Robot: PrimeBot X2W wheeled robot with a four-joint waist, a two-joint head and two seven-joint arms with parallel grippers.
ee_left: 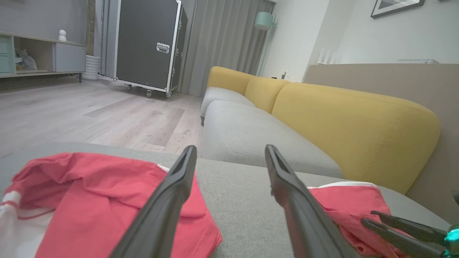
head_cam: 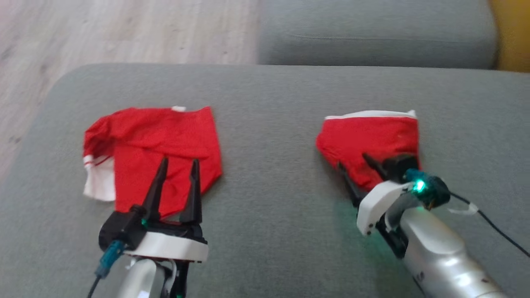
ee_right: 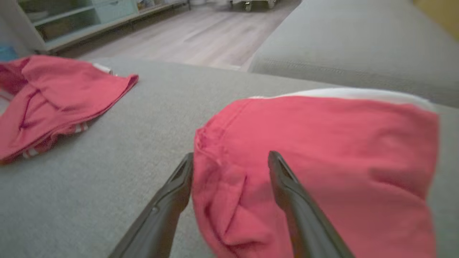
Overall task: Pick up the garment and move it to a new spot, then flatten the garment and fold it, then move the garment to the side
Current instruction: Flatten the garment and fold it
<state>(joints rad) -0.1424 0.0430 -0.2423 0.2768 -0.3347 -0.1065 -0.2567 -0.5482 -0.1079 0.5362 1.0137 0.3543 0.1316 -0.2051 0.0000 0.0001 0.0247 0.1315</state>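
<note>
Left hand (head_cam: 180, 161): fingers spread wide, holding nothing, poised over the near part of a loosely laid red garment (head_cam: 165, 132). The garment's white portion lies to this hand's left.

Right hand (head_cam: 352, 160): fingers apart, straddling the near left corner of the folded red garment (head_cam: 368, 136). A white band runs along the far edge of this garment. Whether the fingertips touch the cloth cannot be told.

Both garments lie on the grey sofa seat (head_cam: 269, 207), well apart, with bare fabric between them.

Beyond both hands is a second grey cushion (head_cam: 372, 33), with a yellow backrest (ee_left: 358, 122) further right and wooden floor (head_cam: 124, 29) further left. A black cable (head_cam: 497, 226) trails to the right of the right hand.

The right wrist hides the folded garment's near edge.
</note>
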